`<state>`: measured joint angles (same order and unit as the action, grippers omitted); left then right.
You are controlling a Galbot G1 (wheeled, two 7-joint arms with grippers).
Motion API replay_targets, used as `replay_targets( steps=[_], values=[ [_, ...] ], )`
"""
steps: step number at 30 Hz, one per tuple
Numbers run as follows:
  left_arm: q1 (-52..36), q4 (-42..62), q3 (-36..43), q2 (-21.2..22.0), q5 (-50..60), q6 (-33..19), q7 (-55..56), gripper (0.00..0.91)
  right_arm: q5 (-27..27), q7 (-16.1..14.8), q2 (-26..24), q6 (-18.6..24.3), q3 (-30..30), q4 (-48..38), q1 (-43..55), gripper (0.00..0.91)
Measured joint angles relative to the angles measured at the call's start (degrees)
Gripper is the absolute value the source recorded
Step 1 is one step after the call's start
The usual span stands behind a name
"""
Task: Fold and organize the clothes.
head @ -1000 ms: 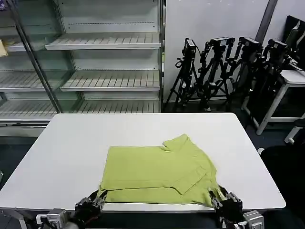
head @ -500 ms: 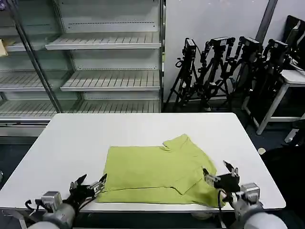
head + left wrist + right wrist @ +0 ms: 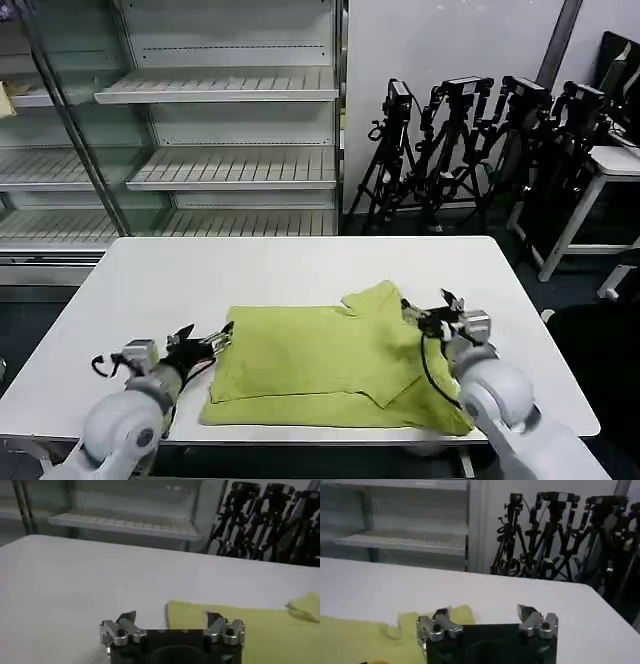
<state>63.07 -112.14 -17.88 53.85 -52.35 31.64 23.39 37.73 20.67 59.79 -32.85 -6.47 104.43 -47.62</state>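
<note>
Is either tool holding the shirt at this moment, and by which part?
Nothing is held. The left tool is open at the shirt's left edge; the right tool is open over its right side.

The lime yellow-green short-sleeved soft fabric shirt (image 3: 335,365) lies folded on the white rectangular table (image 3: 300,265), towards its near edge. The left gripper (image 3: 205,343) sits at the shirt's left edge, the right gripper (image 3: 432,312) over its right side. Behind the table stand metal shelves (image 3: 215,120) on the left and black tripods (image 3: 470,140) on the right.

left tool (image 3: 205,342) open, right tool (image 3: 434,313) open
</note>
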Motion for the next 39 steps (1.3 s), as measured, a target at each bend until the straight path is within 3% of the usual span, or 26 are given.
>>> replay_targets(
  steps=[15,16,17,18,19,20,21,39],
  values=[
    [-13.47,14.46,9.95,0.75,1.93,-0.08,-0.44,0.907,2.71,0.61,6.48,-0.27,7.06,-16.00,11.02,0.907],
    [-13.87,14.96,10.32,0.79,1.99,-0.15,-0.47,0.786,2.94,0.68,6.66,-0.29,7.23,-16.58,11.26,0.907],
    [-14.16,15.33,10.66,0.82,2.07,-0.18,-0.50,0.413,3.19,0.74,6.80,-0.30,7.38,-17.13,11.48,0.907],
    [-14.40,15.63,10.97,0.82,2.19,-0.25,-0.53,0.030,3.46,0.83,6.89,-0.30,7.44,-17.52,11.61,0.756],
    [-14.64,15.93,11.26,0.83,2.27,-0.34,-0.58,0.030,3.74,0.97,6.95,-0.30,7.49,-17.84,11.70,0.574],
    [-14.80,16.16,11.47,0.81,2.40,-0.49,-0.69,0.030,4.05,1.09,7.04,-0.30,7.55,-18.19,11.80,0.141],
    [-14.94,16.32,11.63,0.78,2.48,-0.67,-0.84,0.030,4.32,1.21,7.09,-0.30,7.59,-18.44,11.87,0.000],
    [-13.72,15.10,12.40,0.56,1.12,-1.81,-2.82,0.040,7.20,2.33,7.55,-0.08,6.58,-18.35,10.22,0.000]
  ],
)
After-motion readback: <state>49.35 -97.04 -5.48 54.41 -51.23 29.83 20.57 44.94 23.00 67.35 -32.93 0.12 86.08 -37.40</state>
